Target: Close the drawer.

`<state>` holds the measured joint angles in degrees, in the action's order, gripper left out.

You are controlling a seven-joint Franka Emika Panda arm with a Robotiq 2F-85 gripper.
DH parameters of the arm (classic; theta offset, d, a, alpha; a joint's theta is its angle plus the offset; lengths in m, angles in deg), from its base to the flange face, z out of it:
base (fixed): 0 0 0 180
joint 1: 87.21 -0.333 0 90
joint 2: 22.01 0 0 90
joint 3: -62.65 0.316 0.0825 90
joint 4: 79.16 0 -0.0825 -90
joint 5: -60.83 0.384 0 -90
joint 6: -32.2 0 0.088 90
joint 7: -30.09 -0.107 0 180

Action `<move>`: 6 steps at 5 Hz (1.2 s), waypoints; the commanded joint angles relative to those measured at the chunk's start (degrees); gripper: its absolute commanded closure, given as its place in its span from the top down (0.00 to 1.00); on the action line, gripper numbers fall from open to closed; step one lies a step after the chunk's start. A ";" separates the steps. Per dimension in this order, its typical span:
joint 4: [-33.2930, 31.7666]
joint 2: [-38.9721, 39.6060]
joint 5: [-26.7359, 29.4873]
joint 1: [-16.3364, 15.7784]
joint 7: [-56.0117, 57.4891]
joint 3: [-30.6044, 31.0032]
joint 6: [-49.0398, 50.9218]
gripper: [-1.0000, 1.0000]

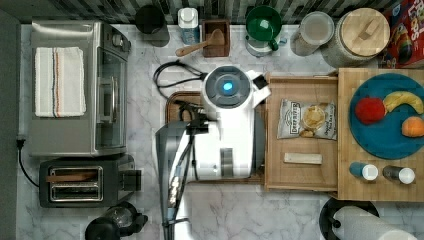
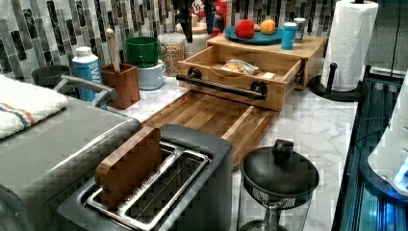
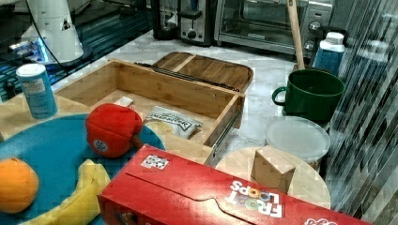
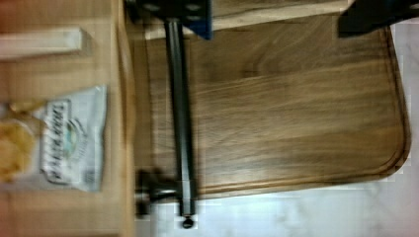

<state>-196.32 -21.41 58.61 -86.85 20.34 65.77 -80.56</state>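
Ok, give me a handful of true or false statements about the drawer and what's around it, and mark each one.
1. The drawer is pulled open. True.
2. A bag of chips lies inside the drawer. True.
3. The drawer's handle is a round white knob. False: it is a long black bar.
4. The blue plate holds only a banana. False: a red fruit, a banana and an orange are on it.
5. A cutting board lies on the counter in front of the drawer. True.

I count one drawer [image 1: 301, 134], one chip bag [image 1: 306, 119], one cutting board [image 2: 211, 115], three fruits, two shakers.
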 commanded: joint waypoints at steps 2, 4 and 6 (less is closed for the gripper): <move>-8.27 2.19 -1.93 -0.75 9.83 1.53 -8.72 0.00; -11.86 5.22 -2.86 0.44 12.28 0.71 -14.84 0.00; -13.08 8.76 -1.13 2.11 16.88 -0.48 -20.20 0.00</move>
<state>-208.30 -13.01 55.43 -86.71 34.02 65.84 -100.29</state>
